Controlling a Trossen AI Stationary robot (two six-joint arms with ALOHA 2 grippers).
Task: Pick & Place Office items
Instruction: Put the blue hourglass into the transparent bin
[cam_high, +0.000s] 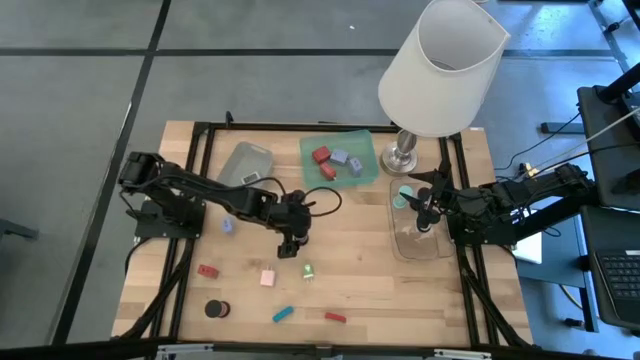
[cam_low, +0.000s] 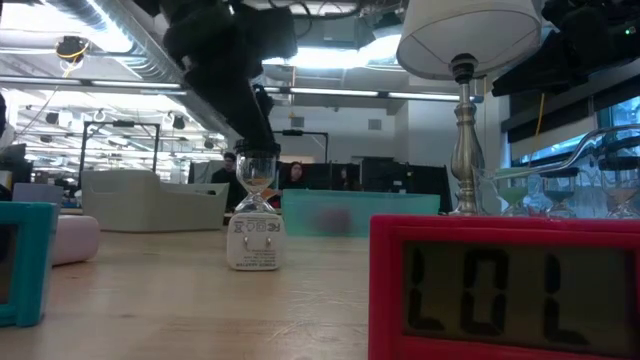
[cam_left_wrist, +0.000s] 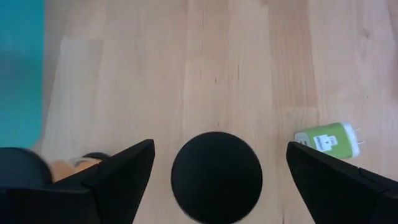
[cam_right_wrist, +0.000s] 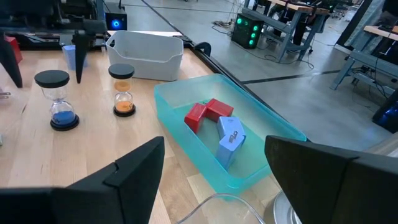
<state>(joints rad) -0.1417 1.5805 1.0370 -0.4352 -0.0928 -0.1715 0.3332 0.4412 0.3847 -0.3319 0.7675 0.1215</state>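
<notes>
My left gripper hangs open at mid-table, pointing steeply down. Its fingers stand on either side of the black round top of a blue-sand hourglass, touching nothing. An orange-sand hourglass stands upright beside it. A green-and-white plug lies close by. Toward the near edge lie a red block, a pink plug, a black cylinder, a teal bar and a red bar. My right gripper waits open over the clear tray.
The green tray at the far middle holds red and lavender blocks. A grey tray stands to its left. A mint-green cap sits in the clear tray. The white-shaded lamp stands at the far right. A lavender block lies under my left arm.
</notes>
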